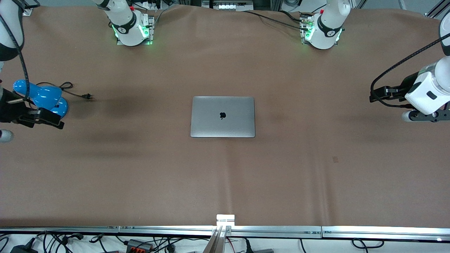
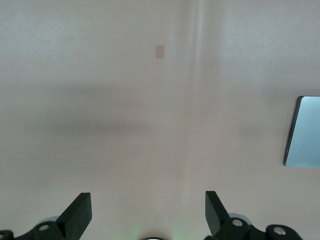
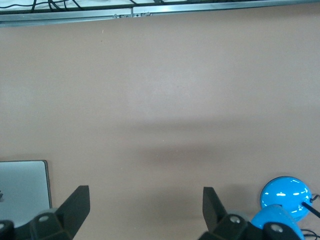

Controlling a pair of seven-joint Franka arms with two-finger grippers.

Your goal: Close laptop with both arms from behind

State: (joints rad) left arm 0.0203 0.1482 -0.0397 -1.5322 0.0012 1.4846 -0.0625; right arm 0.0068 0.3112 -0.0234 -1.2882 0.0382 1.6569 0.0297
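Observation:
The space-grey laptop (image 1: 223, 116) lies shut and flat in the middle of the table, lid up with the black apple logo showing. My left gripper (image 1: 418, 116) hangs open and empty over the table at the left arm's end, well apart from the laptop. Its wrist view (image 2: 148, 212) shows the spread fingers (image 2: 80, 212) and one edge of the laptop (image 2: 305, 132). My right gripper (image 1: 10, 117) hangs open and empty at the right arm's end, beside a blue lamp. Its wrist view (image 3: 146, 207) shows a corner of the laptop (image 3: 25, 185).
A blue desk lamp (image 1: 45, 100) with a loose black cord and plug (image 1: 75, 90) stands at the right arm's end; it also shows in the right wrist view (image 3: 282, 200). A small patch (image 1: 335, 159) marks the brown cloth. A metal rail (image 1: 225, 230) runs along the table's near edge.

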